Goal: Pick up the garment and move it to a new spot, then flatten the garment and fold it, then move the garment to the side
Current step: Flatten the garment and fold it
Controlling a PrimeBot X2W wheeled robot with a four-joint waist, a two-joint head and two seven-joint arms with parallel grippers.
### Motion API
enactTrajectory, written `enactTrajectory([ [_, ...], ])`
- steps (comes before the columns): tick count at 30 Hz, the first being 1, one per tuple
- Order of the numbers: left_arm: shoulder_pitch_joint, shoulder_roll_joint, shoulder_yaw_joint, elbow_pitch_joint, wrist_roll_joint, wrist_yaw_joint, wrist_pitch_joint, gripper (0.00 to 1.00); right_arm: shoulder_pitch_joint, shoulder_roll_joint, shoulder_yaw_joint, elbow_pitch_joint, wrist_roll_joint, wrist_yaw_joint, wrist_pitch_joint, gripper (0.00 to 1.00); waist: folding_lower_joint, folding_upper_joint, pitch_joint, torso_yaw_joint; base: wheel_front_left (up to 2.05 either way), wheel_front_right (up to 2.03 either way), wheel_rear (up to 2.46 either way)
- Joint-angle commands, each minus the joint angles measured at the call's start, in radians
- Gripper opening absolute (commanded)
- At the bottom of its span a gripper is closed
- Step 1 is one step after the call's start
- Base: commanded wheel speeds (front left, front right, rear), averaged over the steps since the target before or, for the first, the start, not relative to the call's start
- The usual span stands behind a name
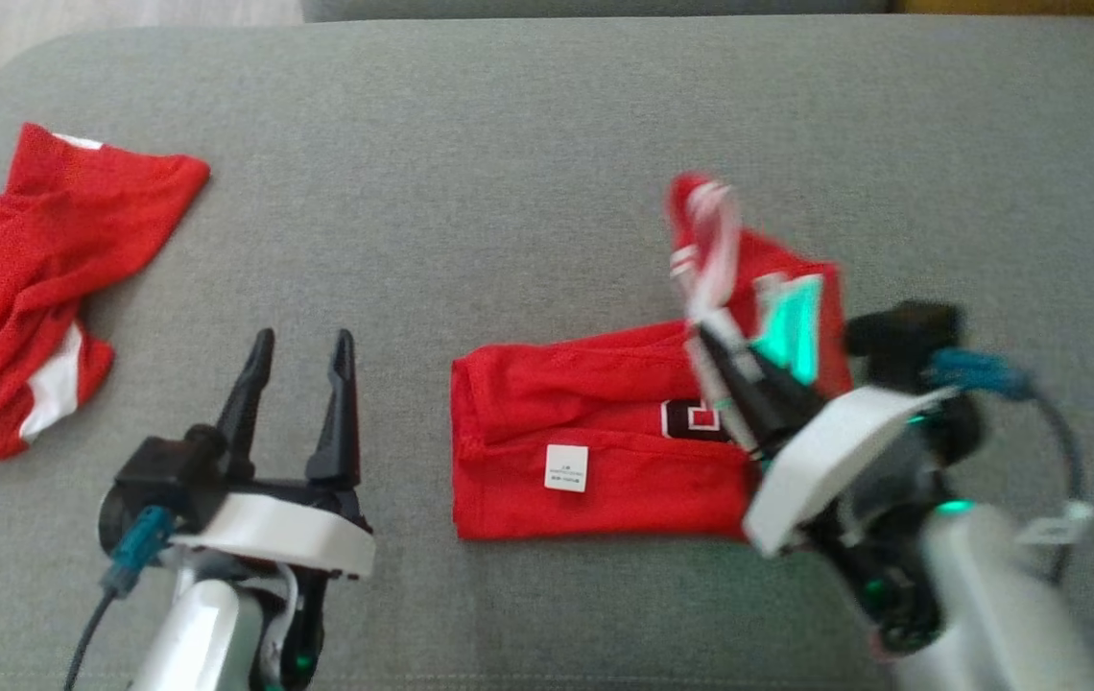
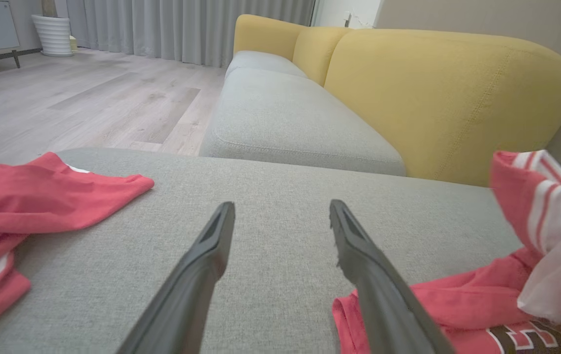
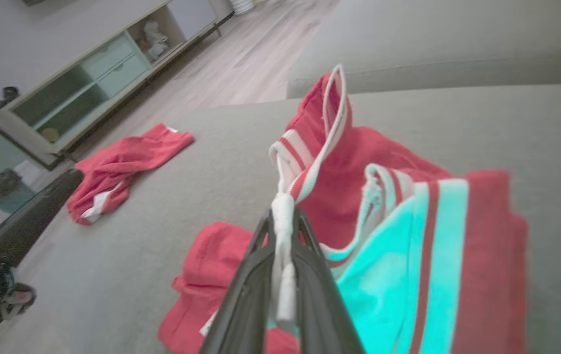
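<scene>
The garment [image 1: 595, 441], a red jersey with white stripes, a white label and a dark number patch, lies partly folded on the grey cushion right of centre. My right gripper [image 1: 710, 336] is shut on its white striped edge and holds that end lifted and blurred above the rest; in the right wrist view the pinched trim [image 3: 285, 211] runs between the closed fingers [image 3: 261, 275]. My left gripper [image 1: 302, 350] stands open over bare cushion to the garment's left, empty; its fingers [image 2: 202, 265] are spread, with the garment [image 2: 477, 305] at the lower right.
A second red and white garment [image 1: 19, 288] lies crumpled at the cushion's left edge [image 2: 24, 206]. A yellow-backed sofa [image 2: 438, 93] stands beyond the grey cushion [image 1: 509, 144], with wooden floor and a cabinet [image 3: 88, 78] farther off.
</scene>
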Motion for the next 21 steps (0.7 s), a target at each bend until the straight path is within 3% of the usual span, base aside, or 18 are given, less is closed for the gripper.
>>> enactTrajectory([
  [1,-0.028,0.004,0.024,-0.024,0.011,-0.004,-0.012,1.00,-0.045,0.011,0.061,-0.003,0.043,0.007,-0.033,0.00,0.0000,0.0000,-0.001,0.010,0.00,0.00,0.00],
  [8,-0.036,-0.011,0.005,-0.010,0.011,-0.012,-0.012,1.00,-0.103,0.012,0.241,0.211,0.170,0.007,-0.194,0.00,0.0000,0.0000,0.013,0.040,0.00,0.00,0.00],
  [13,-0.044,-0.016,0.003,-0.004,0.011,-0.016,-0.012,1.00,-0.162,0.012,0.300,0.308,0.189,0.007,-0.254,0.00,0.0000,0.0000,0.027,0.046,0.00,0.00,0.00],
  [14,-0.045,-0.017,0.004,-0.003,0.010,-0.016,-0.012,1.00,-0.174,0.012,0.312,0.328,0.197,0.007,-0.264,0.12,0.0000,0.0000,0.031,0.046,0.00,0.00,0.00],
  [15,-0.047,-0.018,0.008,-0.003,0.010,-0.015,-0.012,1.00,-0.187,0.012,0.327,0.344,0.198,0.007,-0.273,0.66,0.0000,0.0000,0.033,0.045,0.00,0.00,0.00],
  [16,-0.048,-0.019,0.010,-0.003,0.010,-0.014,-0.012,1.00,-0.198,0.012,0.341,0.353,0.202,0.007,-0.289,1.00,0.0000,0.0000,0.036,0.045,0.00,0.00,0.00],
  [21,-0.054,-0.021,0.018,-0.006,0.016,-0.013,-0.012,1.00,-0.249,0.012,0.399,0.349,0.227,0.007,-0.372,1.00,0.0000,0.0000,0.045,0.037,0.00,0.00,0.00],
])
